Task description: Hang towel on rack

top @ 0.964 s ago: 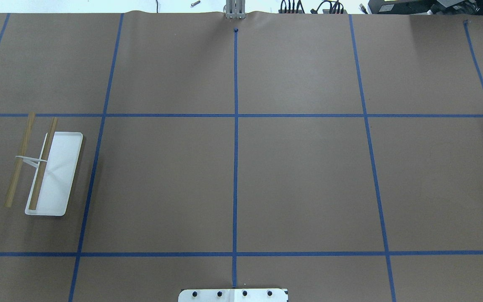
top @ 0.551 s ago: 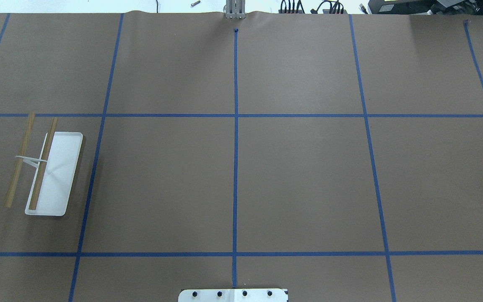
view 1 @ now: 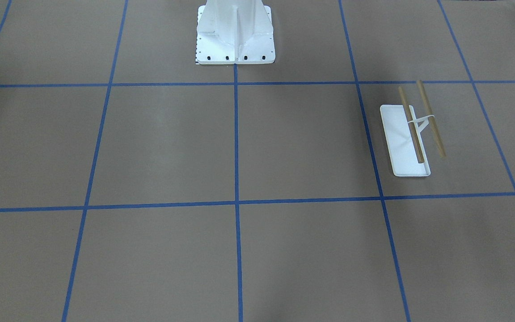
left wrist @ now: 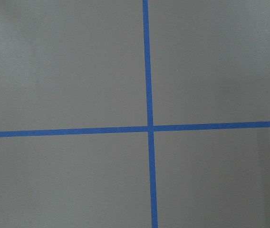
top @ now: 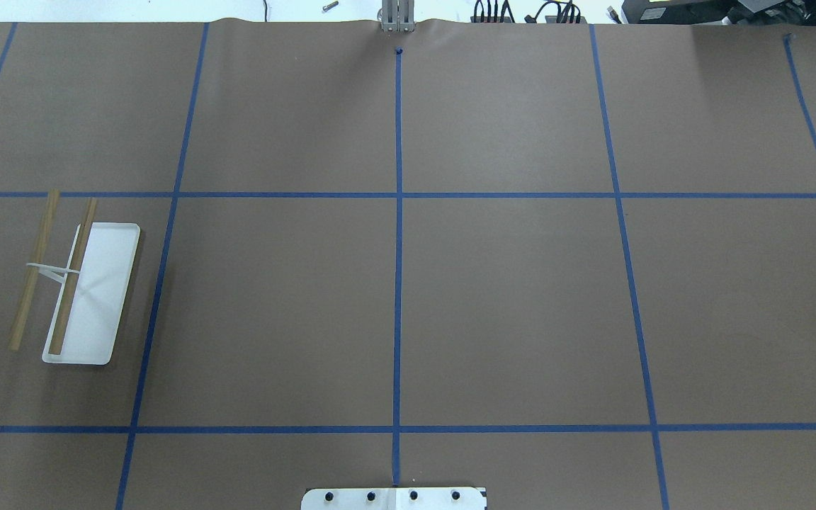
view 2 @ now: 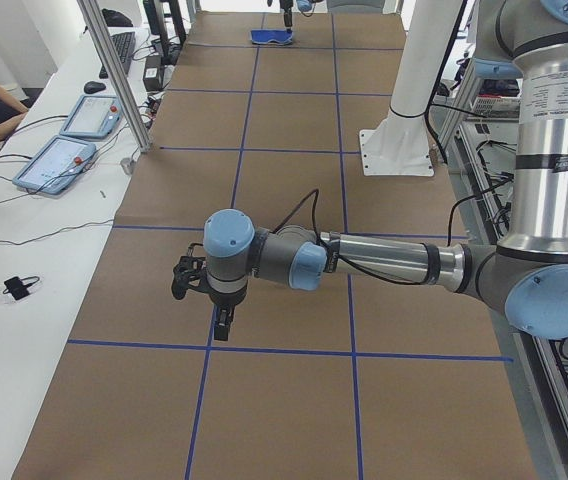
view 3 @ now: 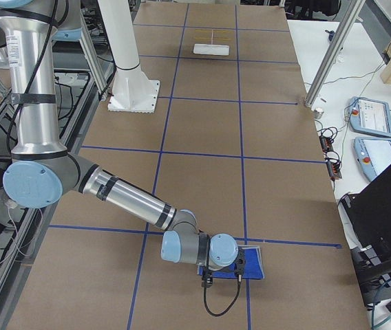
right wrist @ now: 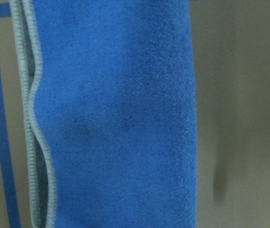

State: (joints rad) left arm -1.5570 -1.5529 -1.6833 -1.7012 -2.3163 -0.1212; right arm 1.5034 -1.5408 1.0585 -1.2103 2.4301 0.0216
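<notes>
We note towel [view 3: 250,265] flat on table [top: 507,304] at right end, right gripper [view 3: 222,276] over it, rack [top: 107,283] well apart at left end, its tray [view 1: 398,134] holding its upright [view 1: 420,121], left gripper [view 2: 221,335] over tape cross [left wrist: 150,128], both grips we cannot tell.

1. A long table [top: 521,297] is covered in flat brown paper, and blue tape lines [top: 398,283] divide it into large rectangles.
2. A small rack [top: 107,283] with a white rectangular tray base, a white forked upright and two tan wooden rods stands near the robot's left end, inside one rectangle.
3. A large white metal pedestal [view 1: 235,31], bolted down, sits at the robot's edge on the centre line.
4. A folded royal-blue towel [view 3: 252,262] with pale grey stitched edging lies flat at the robot's right end — just beside a tape line.
</notes>
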